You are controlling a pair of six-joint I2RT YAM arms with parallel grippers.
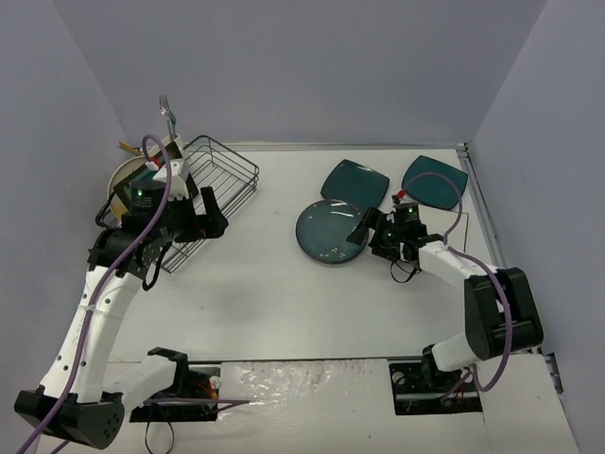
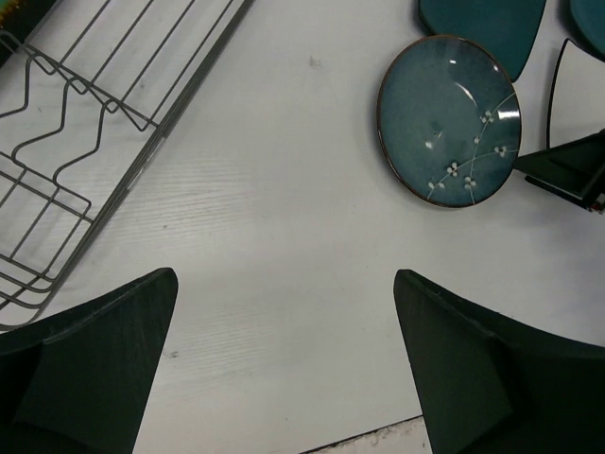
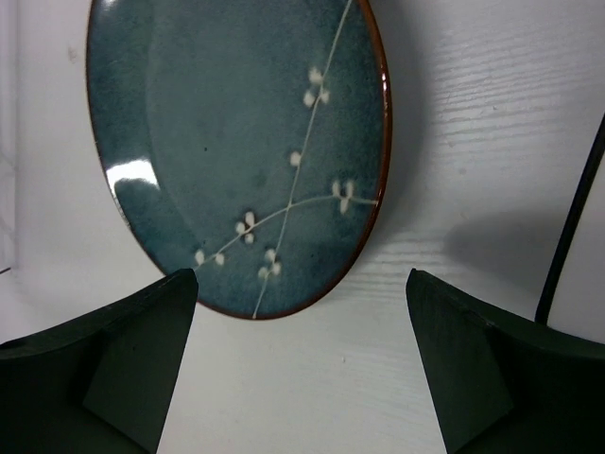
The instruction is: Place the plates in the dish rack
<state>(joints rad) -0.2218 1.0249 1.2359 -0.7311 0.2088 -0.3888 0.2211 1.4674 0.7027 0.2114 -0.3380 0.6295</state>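
The grey wire dish rack [image 1: 230, 176] stands at the back left; it also shows in the left wrist view [image 2: 66, 142], with no plate in the part seen. A round grey-blue plate with a white twig motif [image 1: 328, 234] lies flat mid-table. Two dark teal rounded-square plates [image 1: 354, 181] [image 1: 434, 182] lie behind it. A round cream plate [image 1: 120, 173] stands in the rack's left end, mostly hidden by my left arm. My left gripper [image 1: 217, 216] [image 2: 284, 279] is open and empty over bare table beside the rack. My right gripper [image 1: 369, 232] [image 3: 302, 276] is open, low at the grey-blue plate's [image 3: 236, 142] right edge.
A white caddy [image 1: 172, 144] with a fork [image 1: 164, 109] stands at the rack's back left corner. A white square plate [image 2: 579, 95] shows partly at the right edge of the left wrist view. Grey walls close in the table on three sides.
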